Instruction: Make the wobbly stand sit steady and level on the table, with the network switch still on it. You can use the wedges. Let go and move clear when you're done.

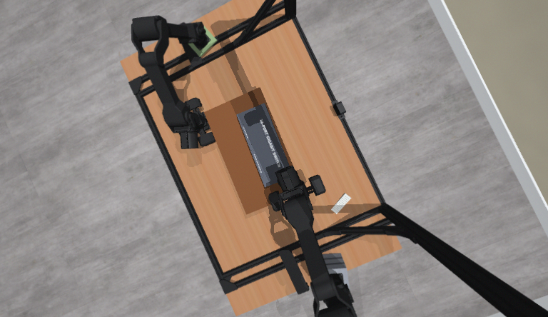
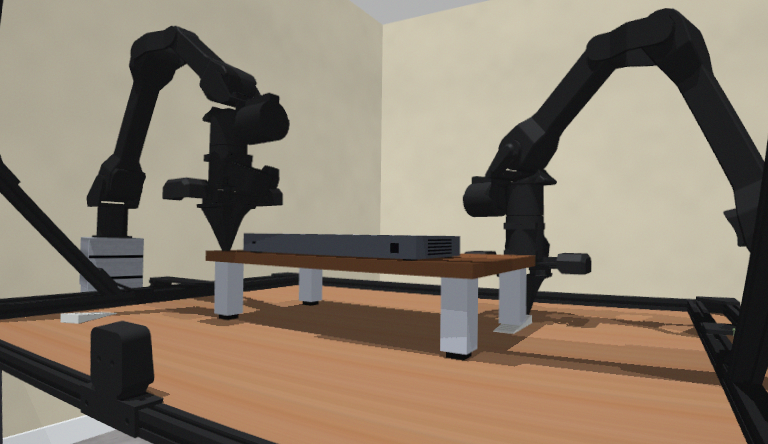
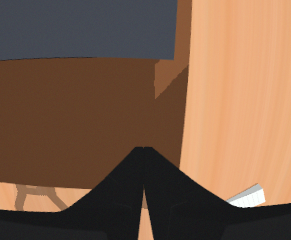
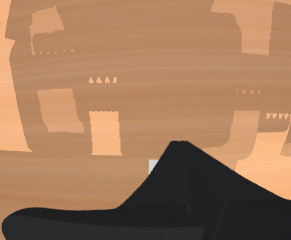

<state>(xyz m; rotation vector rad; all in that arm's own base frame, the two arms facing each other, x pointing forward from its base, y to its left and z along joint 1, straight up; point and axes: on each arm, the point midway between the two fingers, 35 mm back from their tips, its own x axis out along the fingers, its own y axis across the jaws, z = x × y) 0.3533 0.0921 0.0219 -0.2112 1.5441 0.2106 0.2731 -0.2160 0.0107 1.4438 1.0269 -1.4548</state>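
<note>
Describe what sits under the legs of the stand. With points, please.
A pale wedge [image 2: 508, 327] [image 4: 152, 166] sits under one leg [image 2: 512, 295]. The other three legs [image 2: 458, 309] end in dark feet, with no wedge showing. How far the wedge reaches beneath its leg is hidden.

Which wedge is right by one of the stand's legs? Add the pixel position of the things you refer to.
The wedge [image 2: 505, 329] [image 4: 152, 166] at the leg [image 2: 512, 297] beside the right gripper [image 1: 205, 126] [image 2: 530, 310] [image 4: 179, 142]. The spare wedge [image 1: 341, 203] [image 2: 79, 318] [image 3: 250, 197] lies away from all the legs.
</note>
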